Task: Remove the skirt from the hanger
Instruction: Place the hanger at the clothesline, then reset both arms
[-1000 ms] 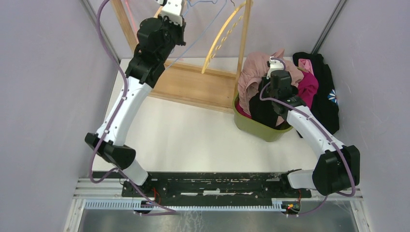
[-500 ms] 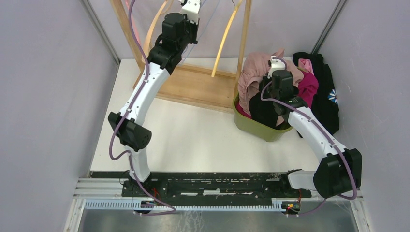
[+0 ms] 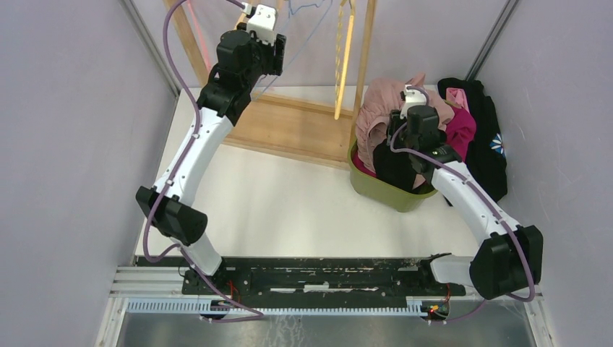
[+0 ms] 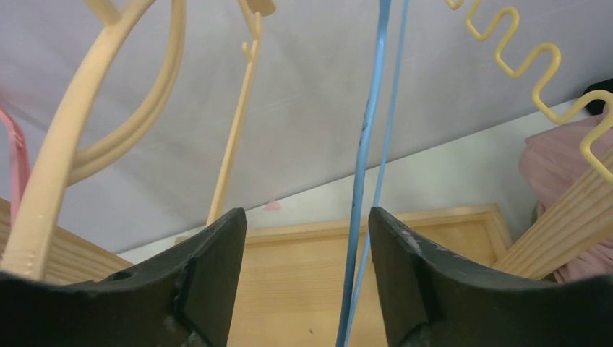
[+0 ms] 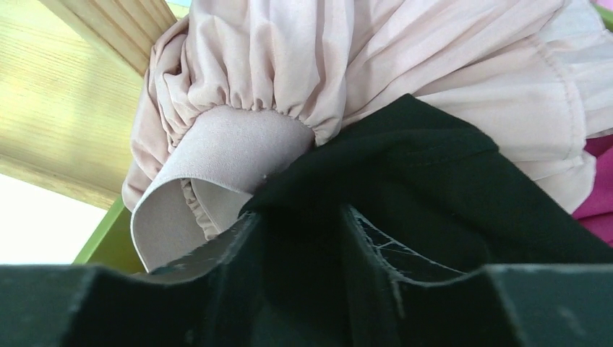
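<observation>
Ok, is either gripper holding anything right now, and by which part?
Nothing looks gripped. The left gripper is open, with the blue hanger wire passing loose between its fingers. The right gripper is open too, over the black garment.

Rack point(image 3: 289, 130) stands slightly left of centre at the back on the table point(image 3: 289, 210). A hanger point(image 3: 344, 65) hangs inside it, beside its right post. Bin point(image 3: 376, 189) sits just right of the rack's base. Skirt point(image 3: 379, 108) is heaped in the bin's far side, against that post. Clothes pile point(image 3: 491, 144) lies right of the bin. Left gripper point(image 4: 307, 217) is up inside the rack, right gripper point(image 5: 300, 217) over the bin.
</observation>
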Motion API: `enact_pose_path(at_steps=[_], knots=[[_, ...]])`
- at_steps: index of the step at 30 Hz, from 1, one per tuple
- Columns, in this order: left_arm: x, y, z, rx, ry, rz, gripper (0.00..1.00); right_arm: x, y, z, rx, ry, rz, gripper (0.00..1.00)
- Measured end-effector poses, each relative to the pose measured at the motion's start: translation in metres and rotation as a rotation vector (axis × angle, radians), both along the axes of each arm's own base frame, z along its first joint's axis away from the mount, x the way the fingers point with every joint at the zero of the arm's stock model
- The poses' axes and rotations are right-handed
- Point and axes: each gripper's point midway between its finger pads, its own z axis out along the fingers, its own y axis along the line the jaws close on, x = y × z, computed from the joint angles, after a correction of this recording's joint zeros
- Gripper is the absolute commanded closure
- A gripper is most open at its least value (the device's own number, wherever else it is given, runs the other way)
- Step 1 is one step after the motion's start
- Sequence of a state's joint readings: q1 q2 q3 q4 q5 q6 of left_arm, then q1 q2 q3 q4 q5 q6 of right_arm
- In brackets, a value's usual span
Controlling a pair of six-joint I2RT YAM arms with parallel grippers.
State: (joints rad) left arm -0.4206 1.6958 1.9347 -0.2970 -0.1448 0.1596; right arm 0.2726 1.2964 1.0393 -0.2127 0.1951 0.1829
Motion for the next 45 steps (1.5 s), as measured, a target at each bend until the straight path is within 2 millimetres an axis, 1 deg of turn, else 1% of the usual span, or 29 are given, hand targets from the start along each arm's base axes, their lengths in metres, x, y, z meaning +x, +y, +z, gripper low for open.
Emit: enact_pose_path(at_steps=[1,4,6,8,9,10,11,12,15,18,20,22,24,28,30,32,36,39,45], knots=[[-0.001,0.001,-0.002,0.006,0.007,-0.003,0.0,-0.001,0.0,0.002,-0.003,-0.005,0.002,0.46],[-0.004,0.0,-0.003,0.021,0.012,-0.021,0.01,-0.004,-0.003,0.009,-0.011,-0.02,0.001,0.43],[-0.009,-0.001,-0.001,0.022,0.012,-0.034,0.0,-0.006,-0.005,0.014,-0.017,-0.03,-0.002,0.41],[-0.016,0.0,0.003,0.02,0.008,-0.043,0.01,-0.006,-0.006,0.02,-0.023,-0.036,-0.002,0.36],[-0.02,0.002,0.007,0.017,0.003,-0.045,0.01,-0.006,-0.006,0.023,-0.025,-0.039,-0.001,0.32],[-0.026,0.004,0.011,0.014,-0.003,-0.045,0.0,-0.006,-0.006,0.027,-0.025,-0.042,-0.001,0.18],[-0.031,0.007,0.013,0.011,-0.009,-0.045,0.0,-0.006,-0.006,0.032,-0.023,-0.048,0.0,0.08],[-0.038,0.01,0.015,0.009,-0.014,-0.042,0.0,-0.007,-0.006,0.037,-0.019,-0.057,0.001,0.01],[-0.058,0.022,0.015,0.004,-0.021,-0.03,0.0,-0.011,-0.005,0.058,-0.01,-0.1,0.007,0.0],[-0.079,0.033,0.007,-0.009,-0.01,-0.013,0.0,-0.017,-0.005,0.08,0.0,-0.139,0.011,0.0],[-0.088,0.037,0.0,-0.016,-0.002,-0.011,0.0,-0.018,-0.004,0.091,0.005,-0.158,0.015,0.0],[-0.095,0.039,-0.009,-0.023,0.015,-0.011,0.01,-0.019,0.0,0.096,0.009,-0.165,0.023,0.0],[-0.101,0.041,-0.02,-0.031,0.036,-0.01,0.0,-0.021,0.004,0.094,0.009,-0.157,0.035,0.0],[-0.114,0.046,-0.048,-0.038,0.09,-0.003,0.01,-0.029,0.017,0.086,-0.004,-0.119,0.077,0.0],[-0.121,0.051,-0.057,-0.037,0.105,0.01,0.01,-0.034,0.026,0.082,-0.013,-0.106,0.107,0.0],[-0.126,0.056,-0.061,-0.038,0.106,0.022,0.0,-0.038,0.034,0.079,-0.027,-0.095,0.132,0.01],[-0.137,0.061,-0.061,-0.054,0.096,0.029,0.0,-0.046,0.048,0.076,-0.056,-0.082,0.18,0.0],[-0.142,0.063,-0.07,-0.069,0.101,0.031,0.0,-0.052,0.053,0.076,-0.075,-0.088,0.203,0.01],[-0.144,0.063,-0.114,-0.055,0.185,0.039,0.0,-0.059,0.054,0.066,-0.104,-0.073,0.219,0.0]])
